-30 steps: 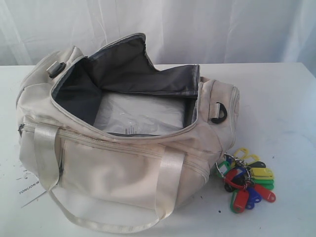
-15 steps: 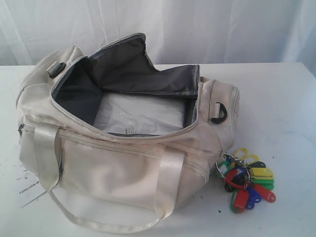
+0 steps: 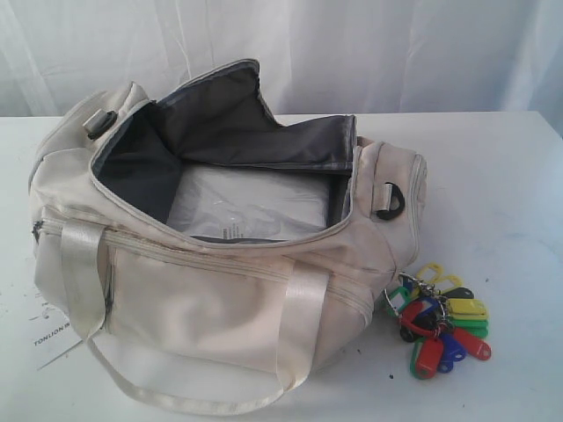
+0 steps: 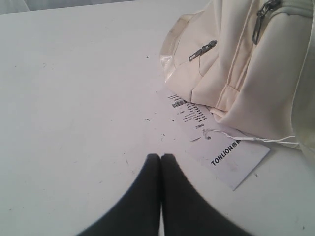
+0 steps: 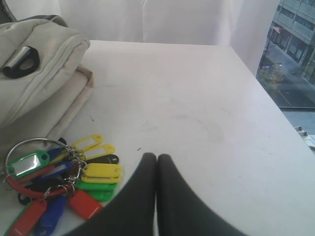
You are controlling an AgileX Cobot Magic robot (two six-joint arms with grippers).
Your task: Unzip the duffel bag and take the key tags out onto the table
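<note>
lying beside the gaping duffel bag (image 3: 220,299), key tags (image 3: 440,323) glow multicolored; left end effector (image 4: 160,160), right end effector (image 5: 156,160) clenched.

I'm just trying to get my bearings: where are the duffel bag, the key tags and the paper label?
duffel bag (image 3: 207,308), exterior view, on its cream front panel.
key tags (image 5: 101,173), right wrist view, on a yellow tag.
paper label (image 4: 230,160), left wrist view, on its printed face.

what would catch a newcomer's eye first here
The big cream duffel bag sits unzipped on the white table, its dark lining gaping. On the exterior view's right, beside the bag, lies a bright bunch of key tags; a white paper label pokes out at the bag's other end.
</note>
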